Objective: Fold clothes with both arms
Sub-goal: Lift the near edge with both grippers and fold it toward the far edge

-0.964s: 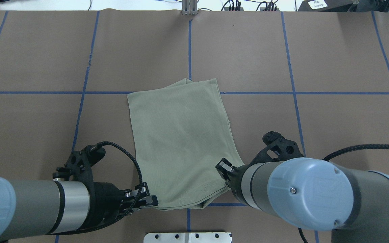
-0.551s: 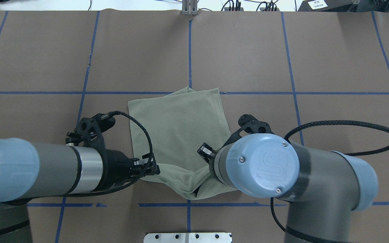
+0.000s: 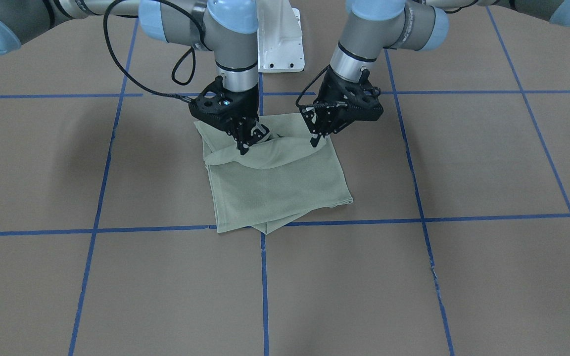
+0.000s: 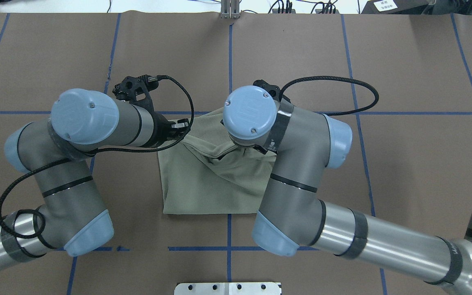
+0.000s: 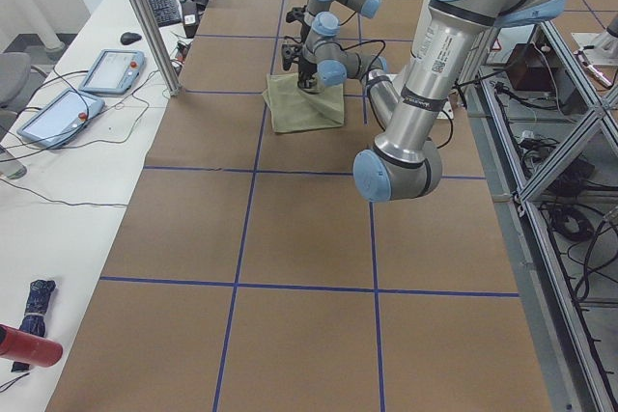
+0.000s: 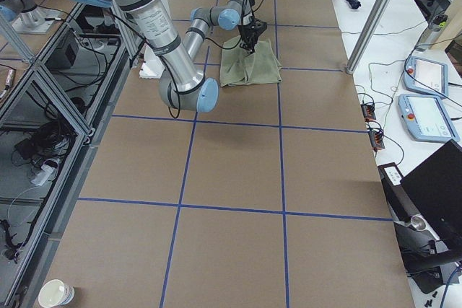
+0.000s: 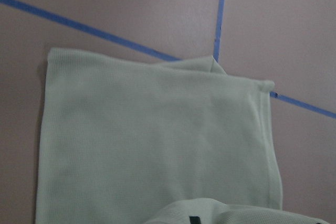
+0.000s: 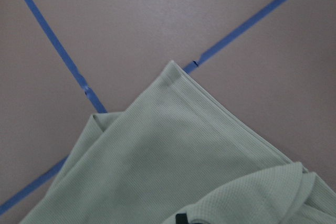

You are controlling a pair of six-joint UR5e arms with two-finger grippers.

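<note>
Looked about halfway: shirt [image 3: 280,190] sat in the middle of the table [image 3: 463,277], already folded narrow. Had left gripper [image 3: 314,140] and right gripper [image 3: 243,147] both pinching its hem, raised above the rest. Left to do: laying it flat, letting go.

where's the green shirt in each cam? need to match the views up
Front-facing: shirt at centre, slightly above the middle.
Overhead: centre.
Exterior left: upper middle, small.
Exterior right: upper middle, small.
Left wrist: fills the lower frame.
Right wrist: lower half.
Shared landmark: blue tape cross overlapped by the shirt's edge farthest from the robot.
</note>
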